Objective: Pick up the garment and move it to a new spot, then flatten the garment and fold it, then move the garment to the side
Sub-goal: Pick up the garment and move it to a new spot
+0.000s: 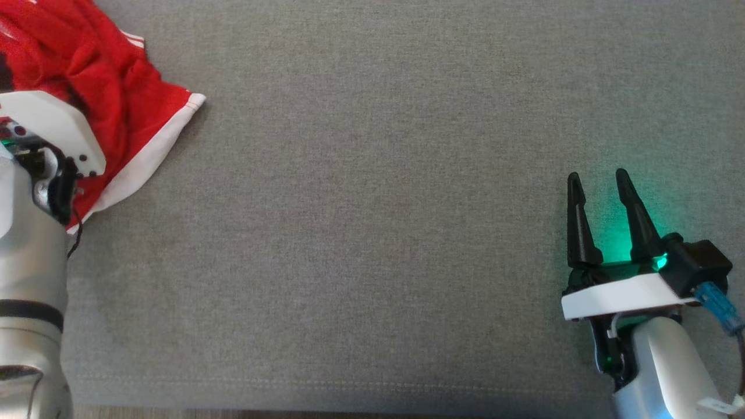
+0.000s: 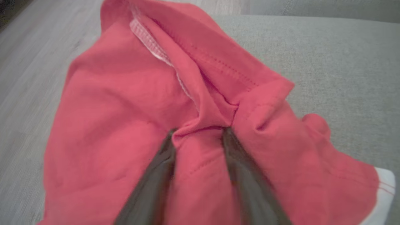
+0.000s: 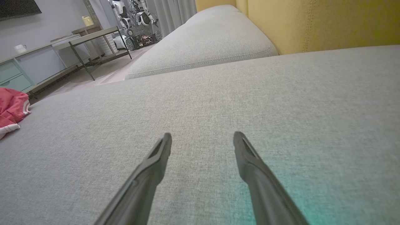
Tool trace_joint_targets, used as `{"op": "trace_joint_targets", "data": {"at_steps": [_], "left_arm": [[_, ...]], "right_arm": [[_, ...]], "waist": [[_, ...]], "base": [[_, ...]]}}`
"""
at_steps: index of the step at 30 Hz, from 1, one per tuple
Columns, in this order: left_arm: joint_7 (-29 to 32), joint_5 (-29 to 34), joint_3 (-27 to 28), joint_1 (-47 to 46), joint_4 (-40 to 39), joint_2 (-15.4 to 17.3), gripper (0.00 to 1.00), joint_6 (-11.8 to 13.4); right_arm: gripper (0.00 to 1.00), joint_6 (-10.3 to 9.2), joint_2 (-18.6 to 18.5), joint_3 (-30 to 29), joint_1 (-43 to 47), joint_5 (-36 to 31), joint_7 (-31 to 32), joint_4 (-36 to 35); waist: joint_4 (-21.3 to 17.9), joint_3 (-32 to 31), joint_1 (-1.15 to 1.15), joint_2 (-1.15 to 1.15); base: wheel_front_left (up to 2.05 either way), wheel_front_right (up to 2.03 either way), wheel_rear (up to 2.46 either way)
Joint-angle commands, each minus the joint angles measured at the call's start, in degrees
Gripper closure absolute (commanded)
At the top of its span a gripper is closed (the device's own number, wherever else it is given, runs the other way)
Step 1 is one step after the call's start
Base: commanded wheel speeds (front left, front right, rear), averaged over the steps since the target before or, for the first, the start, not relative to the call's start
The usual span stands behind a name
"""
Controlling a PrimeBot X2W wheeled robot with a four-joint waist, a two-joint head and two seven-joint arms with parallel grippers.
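**Close in, left jaws deep in the red garment (image 2: 125, 109)**

Cloth puckered between the left jaws' dark fingers (image 2: 148, 187); whether they clamped it could not be told. The right jaws stood apart and empty over the grey cushion (image 1: 372, 233). The garment lay crumpled well off to their left, under the left jaws. Beyond the right jaws rose a yellow backrest (image 3: 312, 22).
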Motion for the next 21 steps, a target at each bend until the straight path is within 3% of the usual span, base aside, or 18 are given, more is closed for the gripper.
{"op": "trace_joint_targets", "data": {"at_steps": [1,13,21], "left_arm": [[0.1,0.0,0.8,-1.6,-0.1,3.7,1.00,-0.2],[-14.8,-2.0,2.2,-3.6,0.2,3.4,1.00,1.3],[-18.1,-2.8,2.6,-2.6,-7.0,2.8,1.00,0.8]], "right_arm": [[0.00,-0.04,-0.3,1.6,-1.1,0.0,-0.6,-1.8],[0.00,-0.04,-0.3,1.9,-0.2,0.9,-0.6,-0.2],[0.00,-0.04,-0.3,2.5,1.5,2.8,-0.6,1.3]], "waist": [[0.0,0.0,0.00,0.00],[1.2,-4.6,0.00,0.00],[2.3,-11.2,0.00,0.00]], "base": [[0.00,0.00,0.00],[0.00,0.00,0.00],[0.00,0.00,0.00]]}}
